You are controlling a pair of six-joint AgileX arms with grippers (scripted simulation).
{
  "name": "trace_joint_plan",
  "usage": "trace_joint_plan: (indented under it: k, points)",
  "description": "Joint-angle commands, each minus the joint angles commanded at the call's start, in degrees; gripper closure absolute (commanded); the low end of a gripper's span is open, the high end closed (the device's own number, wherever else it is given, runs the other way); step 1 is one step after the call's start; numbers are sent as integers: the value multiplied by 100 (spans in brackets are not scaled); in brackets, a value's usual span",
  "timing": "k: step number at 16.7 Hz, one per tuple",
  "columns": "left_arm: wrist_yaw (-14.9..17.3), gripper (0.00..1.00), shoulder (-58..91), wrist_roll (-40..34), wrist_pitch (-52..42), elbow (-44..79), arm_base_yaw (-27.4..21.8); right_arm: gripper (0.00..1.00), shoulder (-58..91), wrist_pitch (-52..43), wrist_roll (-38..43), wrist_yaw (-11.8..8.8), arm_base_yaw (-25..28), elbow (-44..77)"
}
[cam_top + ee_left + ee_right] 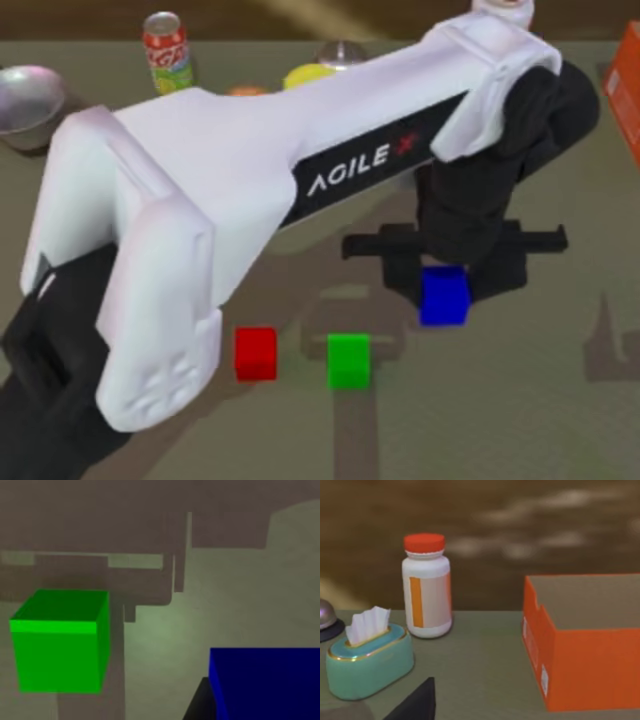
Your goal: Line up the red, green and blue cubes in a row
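Left gripper (447, 272) sits right of centre in the top view, at the end of the white AgileX left arm (250, 190) that crosses the frame from lower left to upper right. Its dark fingers are clenched on the blue cube (443, 295), which shows between them just below the wrist body. In the left wrist view the blue cube (265, 682) fills the lower right corner with a dark finger (200, 702) against its side; whether the cube rests on the table or hangs above it cannot be told. Green cube (348, 360) lies on the olive table (520, 420) at lower centre of the top view, down and to the left of the blue cube and apart from it. Red cube (256, 353) stands to the left of the green cube, with a gap between them, close to the white arm housing. Right arm is not visible in the top view; its wrist view shows a white bottle with a red cap (426, 586), a teal tissue box (369, 660) and an orange box (585, 640). Right gripper state cannot be determined. A soda can (167, 52) and a metal bowl (30, 100) occupy the upper left of the top view.
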Motion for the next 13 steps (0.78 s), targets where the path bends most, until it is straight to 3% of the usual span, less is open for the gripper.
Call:
trace_joint_plan:
  k: [7, 13]
  points:
    - [-3, 100, -9, -84, 107, -104, -97, 0, 0, 0, 0, 0, 0, 0]
    - [-2, 100, 60, -98, 1272, -1159, -96, 0, 0, 0, 0, 0, 0, 0]
